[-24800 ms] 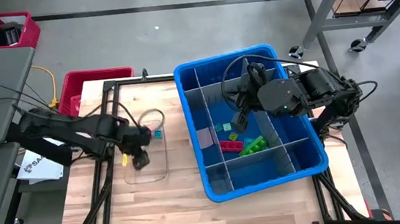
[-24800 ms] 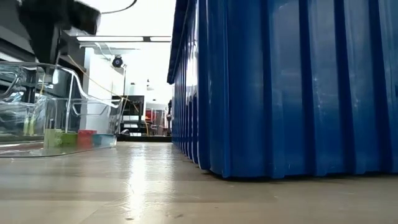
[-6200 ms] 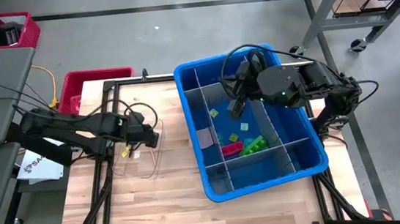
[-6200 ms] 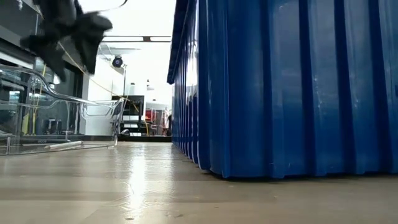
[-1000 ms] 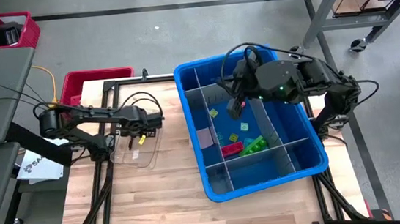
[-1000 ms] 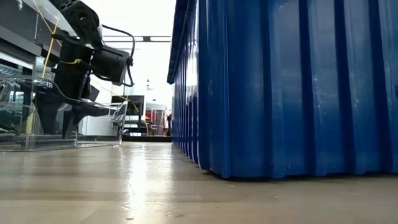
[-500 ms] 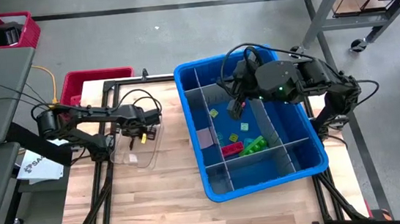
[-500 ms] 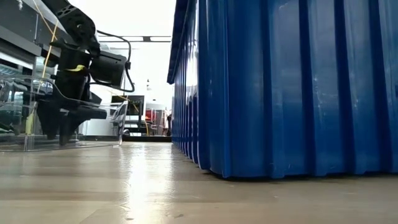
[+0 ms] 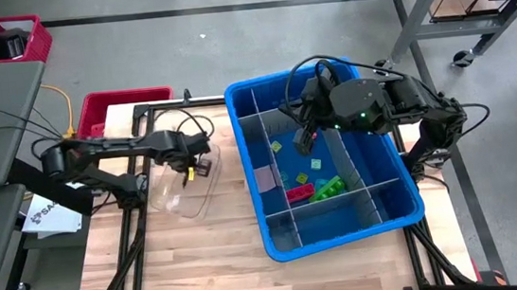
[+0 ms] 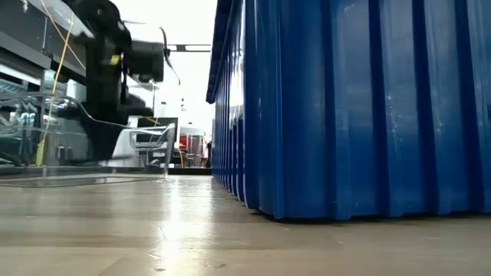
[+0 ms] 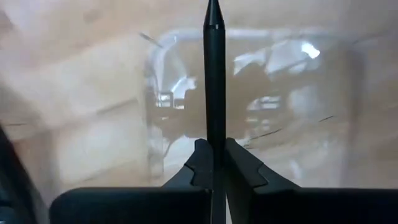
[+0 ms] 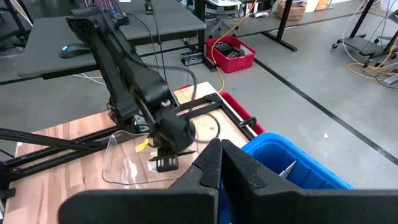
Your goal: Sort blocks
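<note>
1. The left gripper (image 9: 199,167) hung over a clear plastic tray (image 9: 180,198) on the wooden worktop (image 9: 203,255); its jaws were pressed nearly together and held a thin black pen, as the left wrist view showed the two fingers (image 11: 214,74) meeting on its long dark shaft.
2. The tray below those jaws looked bare in the high view, with no block visible in it.
3. The right gripper (image 9: 305,139) stood above the blue bin (image 9: 380,219), its jaws closed tight on nothing.
4. The blocks (image 9: 311,180) lay on the floor of the bin, below the right jaws and well apart from the left jaws.
5. A yellow-green block (image 9: 277,147) lay just beside the right jaws; a red block (image 9: 298,192) and a green one (image 9: 327,188) lay farther from them, touching each other.
6. Grey divider panels (image 9: 346,170) split the bin into compartments around the blocks.
</note>
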Robot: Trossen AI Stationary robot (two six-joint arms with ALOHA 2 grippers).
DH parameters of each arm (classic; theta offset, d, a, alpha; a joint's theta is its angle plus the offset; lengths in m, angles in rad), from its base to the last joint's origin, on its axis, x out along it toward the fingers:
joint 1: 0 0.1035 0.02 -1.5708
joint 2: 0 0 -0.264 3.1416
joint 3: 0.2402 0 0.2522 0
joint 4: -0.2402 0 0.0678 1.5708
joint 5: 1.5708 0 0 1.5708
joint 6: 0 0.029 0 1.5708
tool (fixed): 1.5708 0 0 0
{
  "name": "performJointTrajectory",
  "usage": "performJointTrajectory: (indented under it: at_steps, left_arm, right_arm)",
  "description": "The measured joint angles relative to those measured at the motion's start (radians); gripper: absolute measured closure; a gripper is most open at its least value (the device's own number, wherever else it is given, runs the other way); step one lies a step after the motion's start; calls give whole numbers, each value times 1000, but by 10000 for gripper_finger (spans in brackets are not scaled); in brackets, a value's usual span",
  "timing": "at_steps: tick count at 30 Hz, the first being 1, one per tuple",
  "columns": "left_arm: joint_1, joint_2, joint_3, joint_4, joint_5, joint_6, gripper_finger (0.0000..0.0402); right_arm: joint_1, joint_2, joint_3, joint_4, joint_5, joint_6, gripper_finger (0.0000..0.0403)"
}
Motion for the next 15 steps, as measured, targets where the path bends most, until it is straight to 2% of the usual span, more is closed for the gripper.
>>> performJointTrajectory:
  at_steps: [5, 11, 13, 15]
  left_arm:
    - [1, -150, 105, -85, -91, 2, 398]
    - [9, -293, 238, -74, -207, 71, 399]
    - [24, -300, 254, -81, -211, 86, 399]
    - [36, -297, 252, -81, -170, 105, 400]
  right_arm:
    - [0, 0, 0, 1, 0, 0, 403]
    - [0, 0, 0, 24, 0, 0, 403]
    - [0, 0, 0, 32, 0, -1, 403]
    - [0, 0, 0, 38, 0, -1, 403]
